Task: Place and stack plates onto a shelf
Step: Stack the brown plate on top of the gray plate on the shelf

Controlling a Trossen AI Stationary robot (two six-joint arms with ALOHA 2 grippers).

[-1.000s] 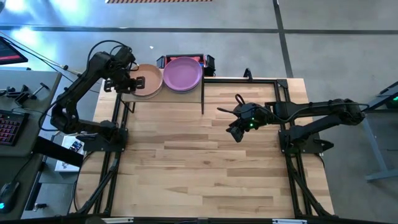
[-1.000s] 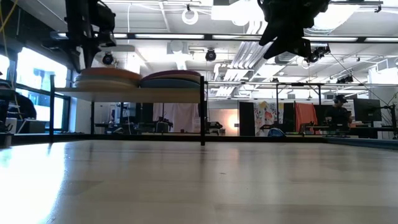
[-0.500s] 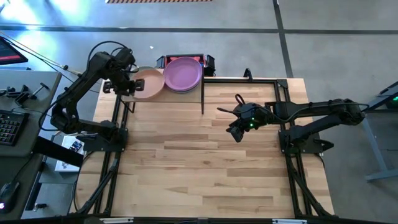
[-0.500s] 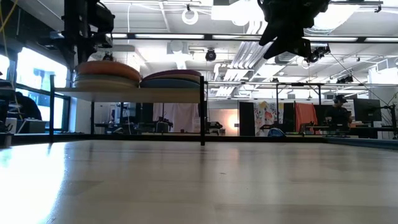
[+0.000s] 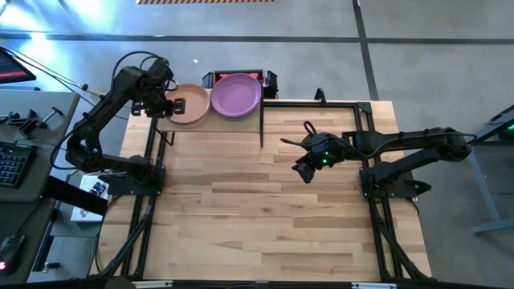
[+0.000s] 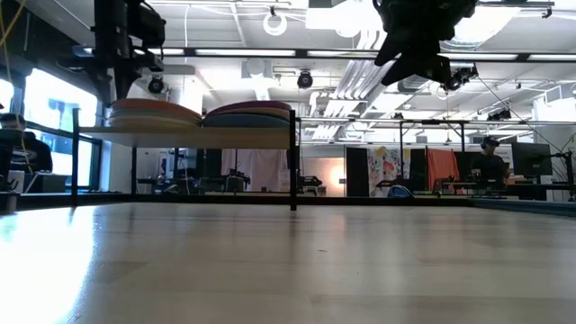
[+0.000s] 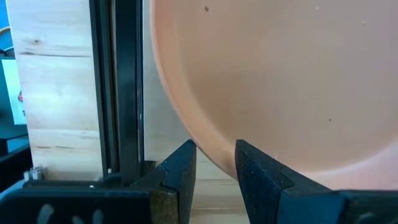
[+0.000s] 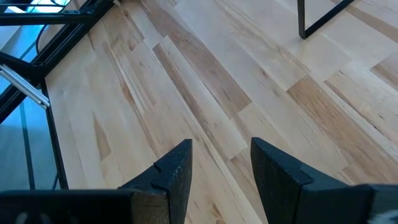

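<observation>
The shelf (image 6: 243,137) stands at the table's far left and bears two stacks of plates. The left stack is topped by a peach plate (image 5: 193,104), the right stack by a purple plate (image 5: 236,95). In the low view both stacks (image 6: 202,115) lie level on the board. My left gripper (image 5: 172,105) is at the peach plate's left rim and shut on it. My right gripper (image 5: 303,170) hangs open and empty high over the table's right middle, with bare tabletop below it (image 8: 221,168). My left gripper pinches the peach plate's left rim (image 7: 214,163) between its two fingers, one finger (image 7: 258,177) over the plate's inner side and one (image 7: 179,171) outside the rim. It comes from the table's left, slanting down. The plate lies level on top of the left stack.
The shelf's black post (image 5: 262,128) stands on the tabletop beside the purple stack. A black frame rail (image 5: 321,104) runs along the far edge and down both sides. A red and black device (image 5: 241,75) sits behind the shelf. Bare planked tabletop (image 5: 257,217) spreads toward the near edge.
Half a second ago the peach plate was tipped up on the left stack; now it lies level there again. My left gripper has stayed at its rim and hardly moved.
</observation>
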